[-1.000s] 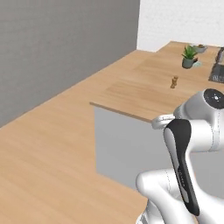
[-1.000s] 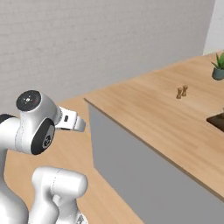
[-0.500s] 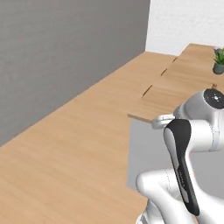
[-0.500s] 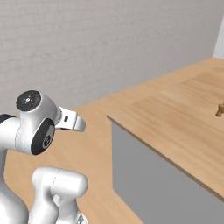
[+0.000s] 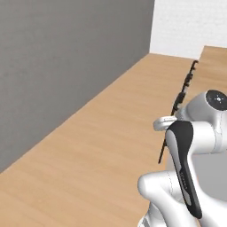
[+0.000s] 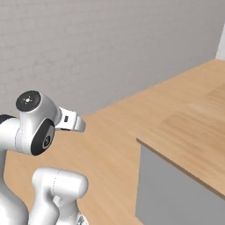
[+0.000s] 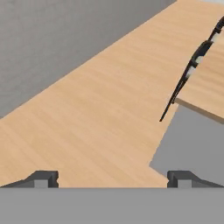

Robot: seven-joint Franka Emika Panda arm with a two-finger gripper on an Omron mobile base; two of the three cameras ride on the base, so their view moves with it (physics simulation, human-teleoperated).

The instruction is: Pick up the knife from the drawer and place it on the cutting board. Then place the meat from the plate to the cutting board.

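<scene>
The knife, the drawer, the cutting board, the meat and the plate are all out of view. My gripper point(image 7: 113, 179) is open, its two dark fingertips point(image 7: 41, 178) standing far apart with nothing between them. It looks down over light wooden floor point(image 7: 96, 109) toward a grey wall point(image 7: 52, 39). The white arm point(image 5: 186, 150) is folded close above the base, its upper part point(image 6: 35, 123) held high.
A counter with a tan wooden top point(image 6: 189, 127) and a grey side panel point(image 6: 176, 189) stands to the right. A thin dark jagged strip point(image 5: 179, 102) runs along its edge. Wide wooden floor point(image 5: 102, 150) lies ahead and to the left, bounded by the grey wall point(image 5: 66, 57).
The whole picture has swung: the base has moved, so the counter slid off to the right and its potted plant and small items left view. The arm's pose and open gripper are unchanged.
</scene>
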